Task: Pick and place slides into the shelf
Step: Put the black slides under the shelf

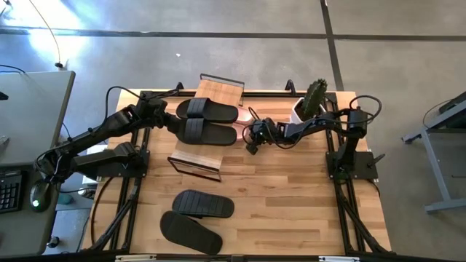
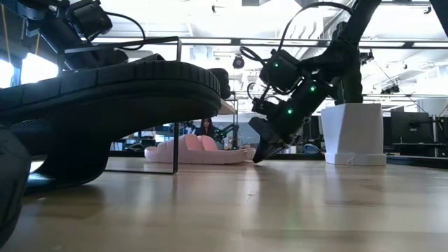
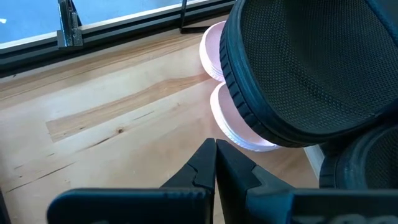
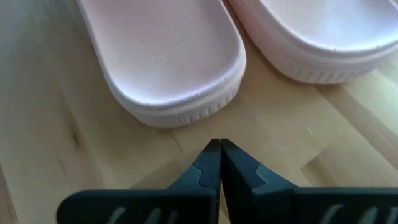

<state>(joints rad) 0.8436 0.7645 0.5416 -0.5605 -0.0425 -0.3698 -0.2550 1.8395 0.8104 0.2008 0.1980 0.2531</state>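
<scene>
**Slides: two black ones on the shelf, pink pair at the right tool**

You see the shelf standing near the far middle of the worktop. Two black slides lie side by side across its boards. The second black pair lies flat on the worktop, nearer to the front edge and well apart from the shelf.

The pink pair lies on the worktop just to the right of the shelf, toward the far edge. From above only a small part of it shows, because the black slides on the shelf cover most of the rest.

Your left tool is at the left ends of the two slides on the shelf. In the left wrist view its fingers are pressed together with nothing between them, and the sole of a black slide is close in front, with the pink pair beyond it.

Your right tool points down toward the worktop just beside the pink pair. In the right wrist view its fingers are pressed together, empty, with the tips close to the end of one pink slide but not touching it. In the low view the right tool hangs with its tip near the worktop, and the pink pair lies behind it.

A white pot with a cactus stands at the far right corner.
</scene>
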